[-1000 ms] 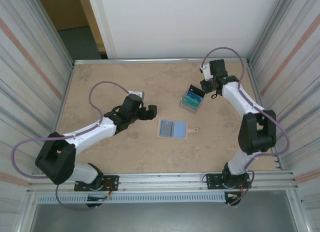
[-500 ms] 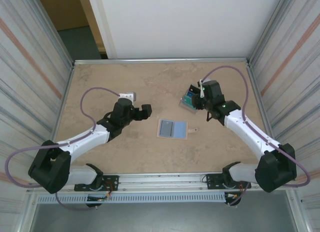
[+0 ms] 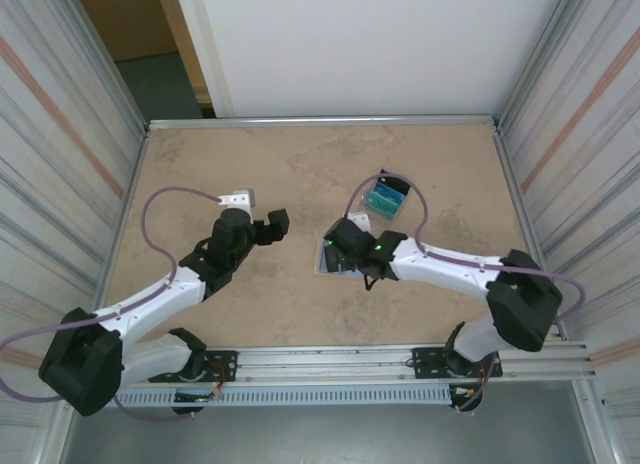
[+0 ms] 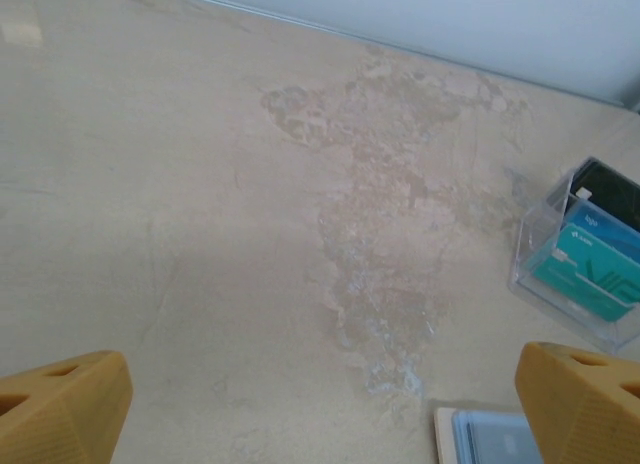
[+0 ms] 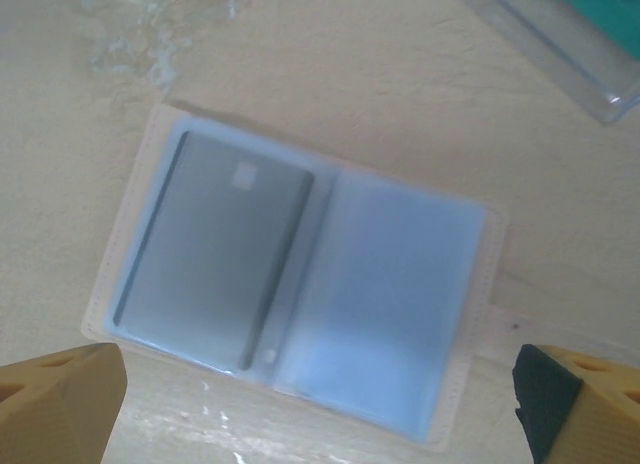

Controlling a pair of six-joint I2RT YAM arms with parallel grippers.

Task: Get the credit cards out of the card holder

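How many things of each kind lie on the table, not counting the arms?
Card holder: 1
Card in the holder: 1
Clear tray: 1
Cards in the tray: 3
Total: 6

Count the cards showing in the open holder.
1: a dark card in the holder's pocket on the left of the right wrist view. The other pocket looks empty, but cards tucked behind could be hidden.

clear plastic tray, mottled tan table
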